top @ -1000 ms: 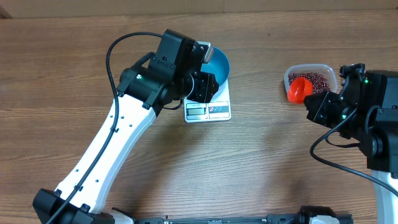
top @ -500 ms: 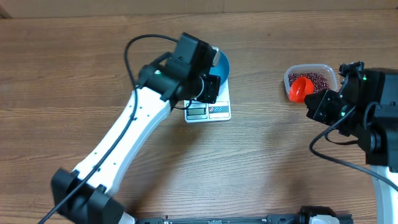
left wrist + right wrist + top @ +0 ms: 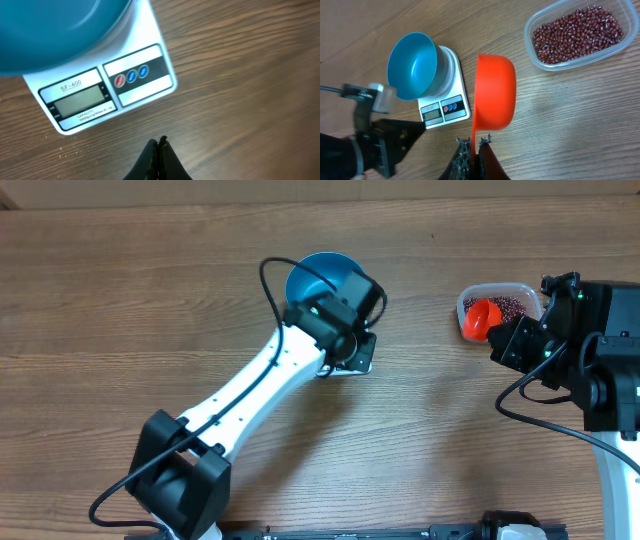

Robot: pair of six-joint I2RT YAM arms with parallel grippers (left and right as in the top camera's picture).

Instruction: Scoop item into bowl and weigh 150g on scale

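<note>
The blue bowl point(image 3: 315, 275) point(image 3: 412, 65) stands empty on the white scale point(image 3: 145, 40) point(image 3: 451, 65), whose display is blank. My left gripper point(image 3: 159, 144) is shut on nothing and hangs well above the table in front of the scale's display edge. In the overhead view the left arm covers most of the scale. The right gripper point(image 3: 480, 142) point(image 3: 497, 338) is shut on the handle of an orange scoop point(image 3: 495, 92) point(image 3: 482, 320). The scoop hangs at the left end of the clear tub point(image 3: 500, 286) point(image 3: 532, 22). The item, dark red beans point(image 3: 577, 32) point(image 3: 512, 306), fills the tub's floor.
Bare wooden table point(image 3: 450, 440) lies between the scale and the tub. My left arm point(image 3: 250, 395) crosses the table diagonally from the lower left. The right arm's body point(image 3: 610, 370) stands at the right edge.
My left gripper shut and came down to the front of the scale, and the arm swung right, uncovering the bowl. The right gripper and scoop barely moved.
</note>
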